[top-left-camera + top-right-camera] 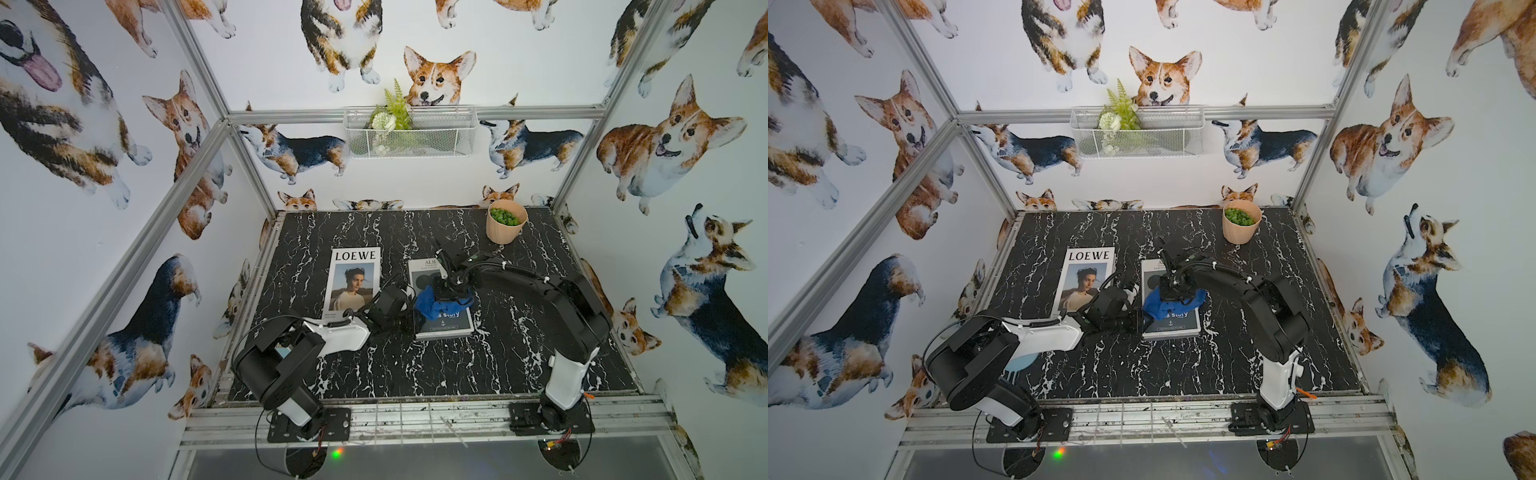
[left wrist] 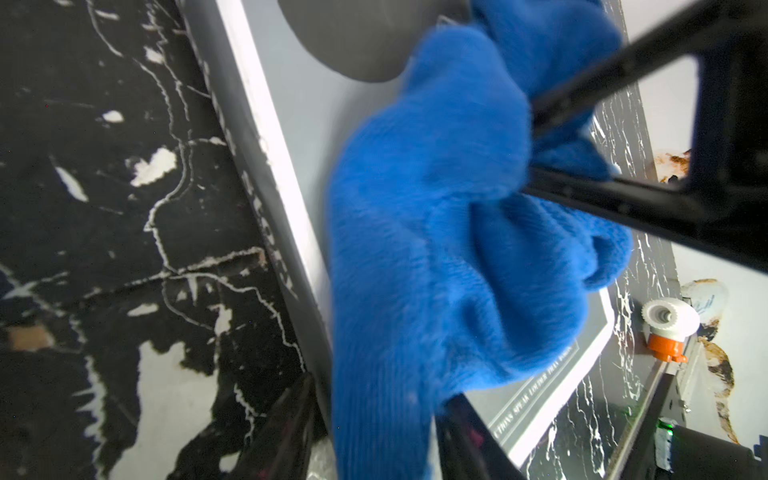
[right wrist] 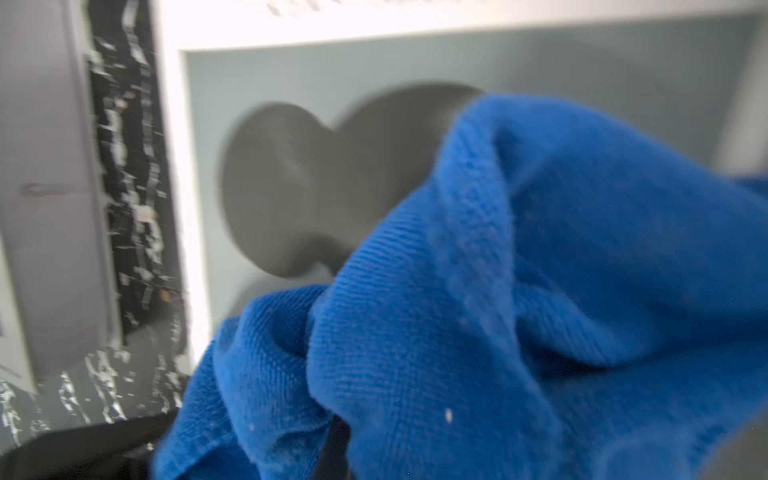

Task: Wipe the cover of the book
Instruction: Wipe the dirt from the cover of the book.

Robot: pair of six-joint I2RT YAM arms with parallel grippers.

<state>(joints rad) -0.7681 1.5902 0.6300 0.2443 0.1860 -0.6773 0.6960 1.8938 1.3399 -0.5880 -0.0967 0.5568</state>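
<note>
The book (image 1: 451, 322) has a grey cover with a white border and lies flat near the middle of the black marble table (image 1: 457, 374). It shows in both top views (image 1: 1177, 322). A crumpled blue cloth (image 1: 428, 307) sits on the middle of its cover. My right gripper (image 1: 446, 296) points down into the cloth and is shut on it. In the right wrist view the cloth (image 3: 540, 291) hides the fingers. My left gripper (image 1: 409, 323) reaches in from the left and is turned on its side. It is shut on the book's left edge (image 2: 307, 104), and a fold of cloth (image 2: 436, 228) lies between the fingers (image 2: 291, 432).
A LOEWE magazine (image 1: 353, 282) lies left of the book, just behind the left arm. A peach pot of greenery (image 1: 506, 222) stands at the back right. A white wire basket (image 1: 409, 131) hangs on the back wall.
</note>
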